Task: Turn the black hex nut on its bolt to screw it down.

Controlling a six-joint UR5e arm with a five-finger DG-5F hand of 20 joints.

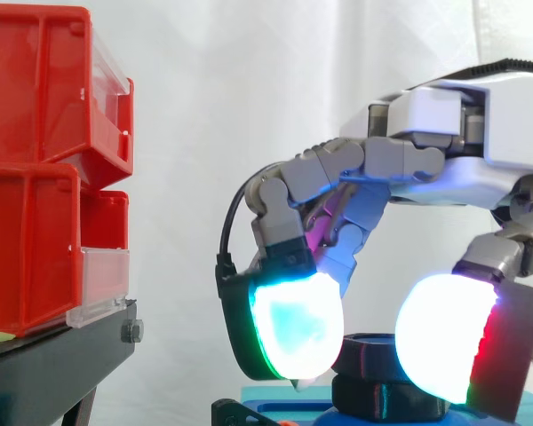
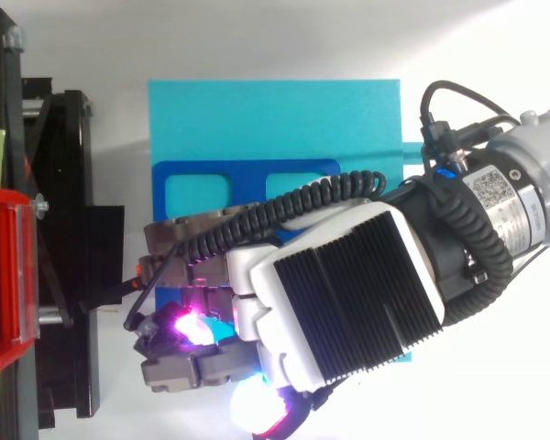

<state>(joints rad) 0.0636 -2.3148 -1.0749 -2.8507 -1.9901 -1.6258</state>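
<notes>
**Side view.** The hand (image 1: 462, 169) is seen reaching in from the right and arched down over the work. Its fingers are curled, and its glowing pads (image 1: 298, 324) are set on opposite sides of the black hex nut (image 1: 366, 353). The nut appears to be pinched between them, with a pad against each flank. It is carried on a broader black piece (image 1: 373, 397), taken to be part of the bolt, which rises from a blue fixture (image 1: 280, 398) at the bottom edge. Red bins (image 1: 44, 169) are stacked on a black stand (image 1: 62, 355) well apart to the left.

The risk is judged to lie in the grip. The pads are rounded and are set high on a shallow nut, so they could ride up off its flats once a twist is applied, and the nut would be left unturned. A pinch that is tilted rather than level could also bind the thread.

**Top view.** The hand (image 2: 348, 302) is shown spread over the near corner of a turquoise plate (image 2: 275, 119), with its fingers reaching out to the left beyond the palm and a magenta glow between them. The contact cannot be checked from above, so a slip may go unnoticed. The black stand (image 2: 64, 229) lies near the fingers, and a wide wrist swing could bring them against it.
</notes>
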